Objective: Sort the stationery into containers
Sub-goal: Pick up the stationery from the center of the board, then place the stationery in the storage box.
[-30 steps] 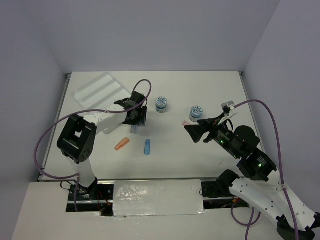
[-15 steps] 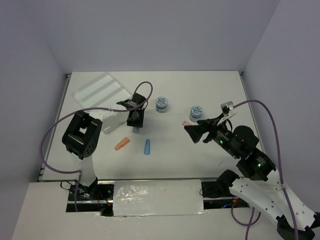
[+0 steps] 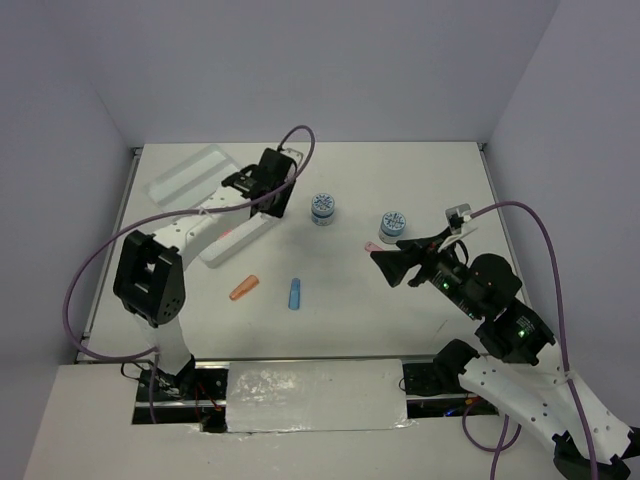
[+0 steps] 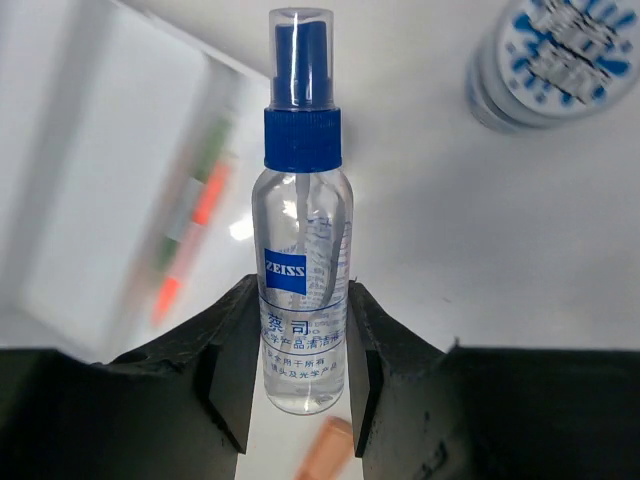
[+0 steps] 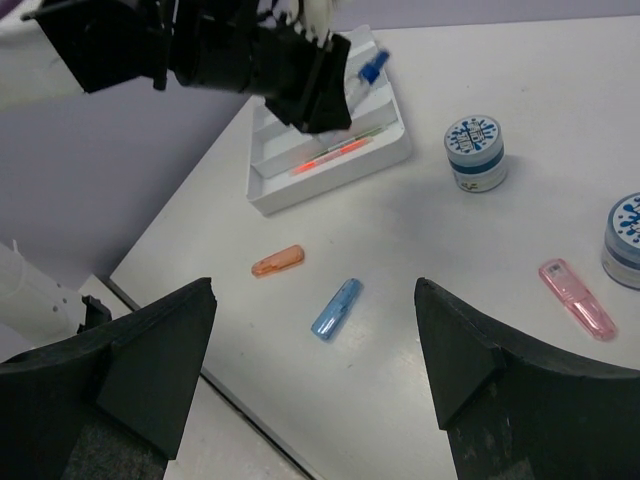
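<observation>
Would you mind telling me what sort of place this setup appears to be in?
Probably a robotics lab test cell: a white table boxed in by blank walls, with two cabled arms bolted at its near edge.

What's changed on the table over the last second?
The left hand, shut on the spray bottle, lifted it off the table and carried it farther from the near edge, toward the tray. The right hand, both pots, orange cap, blue cap and pink cap stayed put.

Left arm (image 3: 205, 222) is stretching across the white tray (image 3: 183, 177), blocking much of it, with a patterned pot (image 3: 322, 208) standing near its right side; far-right table (image 3: 440, 180) is lying open.
</observation>
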You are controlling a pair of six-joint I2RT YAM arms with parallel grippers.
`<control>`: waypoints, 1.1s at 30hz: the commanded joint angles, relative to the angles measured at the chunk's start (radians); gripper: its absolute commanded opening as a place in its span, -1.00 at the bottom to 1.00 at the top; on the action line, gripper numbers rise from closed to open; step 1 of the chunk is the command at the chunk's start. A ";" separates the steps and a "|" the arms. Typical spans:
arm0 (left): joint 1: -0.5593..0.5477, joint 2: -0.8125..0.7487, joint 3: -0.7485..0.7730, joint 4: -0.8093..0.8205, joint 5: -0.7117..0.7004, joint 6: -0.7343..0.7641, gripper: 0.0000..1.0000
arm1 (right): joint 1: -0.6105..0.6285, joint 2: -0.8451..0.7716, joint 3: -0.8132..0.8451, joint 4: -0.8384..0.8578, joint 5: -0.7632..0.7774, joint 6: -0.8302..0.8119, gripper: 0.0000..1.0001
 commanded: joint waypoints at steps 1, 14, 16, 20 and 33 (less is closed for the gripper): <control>0.085 -0.013 0.059 -0.007 -0.115 0.286 -1.00 | -0.002 -0.023 0.007 0.002 0.009 -0.013 0.74; 0.343 0.072 -0.032 0.257 0.016 0.580 -0.99 | -0.002 -0.035 0.024 -0.023 0.003 -0.041 0.75; 0.360 0.094 -0.047 0.270 0.055 0.563 -0.87 | -0.002 -0.029 0.014 -0.010 0.004 -0.041 0.75; 0.363 0.096 -0.092 0.329 0.096 0.558 -0.76 | -0.002 -0.001 0.012 0.005 -0.010 -0.036 0.75; 0.399 0.082 -0.109 0.317 0.228 0.499 0.99 | -0.002 0.010 0.032 -0.004 -0.014 -0.038 0.75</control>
